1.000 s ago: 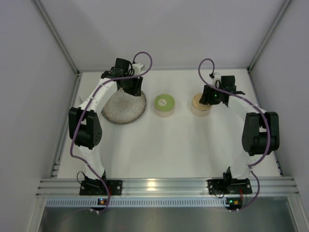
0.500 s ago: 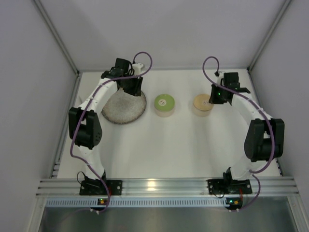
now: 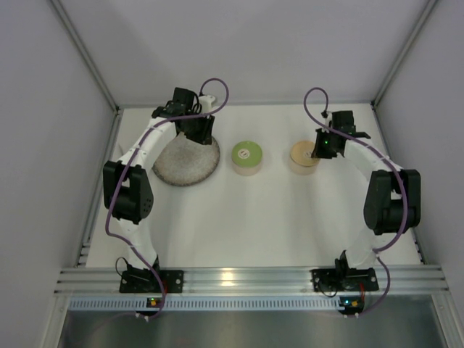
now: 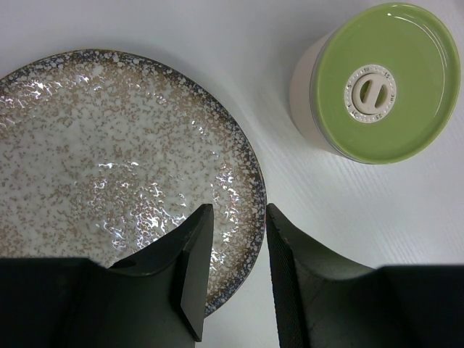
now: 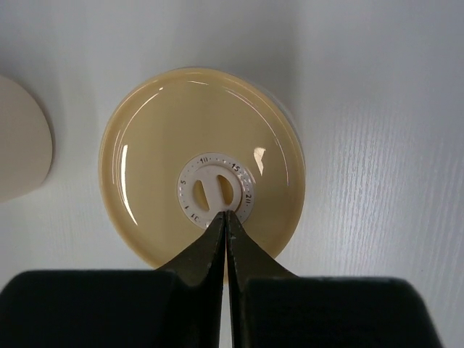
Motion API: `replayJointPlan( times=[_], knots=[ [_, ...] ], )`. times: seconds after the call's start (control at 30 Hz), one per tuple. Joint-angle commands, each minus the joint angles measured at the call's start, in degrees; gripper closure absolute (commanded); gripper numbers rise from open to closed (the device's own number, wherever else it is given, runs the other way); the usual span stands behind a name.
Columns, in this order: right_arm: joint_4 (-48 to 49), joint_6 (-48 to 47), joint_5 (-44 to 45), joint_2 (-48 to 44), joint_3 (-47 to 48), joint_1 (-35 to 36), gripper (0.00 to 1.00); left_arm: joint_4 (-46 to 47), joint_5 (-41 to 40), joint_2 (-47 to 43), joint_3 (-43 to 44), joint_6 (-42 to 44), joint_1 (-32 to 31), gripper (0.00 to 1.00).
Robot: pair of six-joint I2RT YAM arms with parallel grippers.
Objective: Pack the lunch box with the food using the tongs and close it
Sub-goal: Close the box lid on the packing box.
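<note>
The lunch box shows as two round tins, both lidded. The green-lidded tin point(image 3: 247, 156) point(image 4: 384, 80) stands mid-table, and the tan-lidded tin point(image 3: 301, 156) point(image 5: 199, 167) stands to its right. My right gripper point(image 3: 316, 149) point(image 5: 225, 214) is shut on nothing, its tips just over the edge of the tan lid's white dial point(image 5: 216, 190). My left gripper point(image 3: 199, 135) point(image 4: 237, 209) hangs open and empty over the right rim of the speckled plate point(image 3: 181, 165) point(image 4: 109, 145). No food and no tongs are in view.
The cream side of the green-lidded tin point(image 5: 20, 138) shows at the left edge of the right wrist view. White enclosure walls stand close on the left, right and back. The arm bases sit on the rail at the near edge.
My right gripper has closed and shifted a little to the right, still over the tan lid. The left arm, plate and both tins have not moved.
</note>
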Motion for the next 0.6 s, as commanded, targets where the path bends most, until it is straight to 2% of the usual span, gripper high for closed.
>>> replayJointPlan(
  times=[0.0,0.17,0.37,0.5,0.57],
  knots=[
    [-4.6,0.7,2.1,4.1,-1.4,1.8,1.0,0.4,-0.1,-3.7,0.5,0.5,-0.1,0.59],
    [-5.7,-0.9,-0.2,0.2,2.5,2.2,0.97,0.3,0.5,-3.6,1.0,0.2,-0.1,0.59],
    [-7.7,-0.4,0.0,-3.7,10.5,1.6,0.79,-1.6,2.2,-1.9,7.3,-0.7,-1.5,0.59],
    [-6.9,0.2,0.0,-3.0,12.6,0.1,0.61,-2.7,1.8,0.6,12.0,0.0,-5.0,0.59],
    [-6.8,0.5,-0.3,-1.0,13.0,-1.2,0.57,-3.2,2.1,1.5,14.1,-0.6,-7.0,0.59]
  ],
)
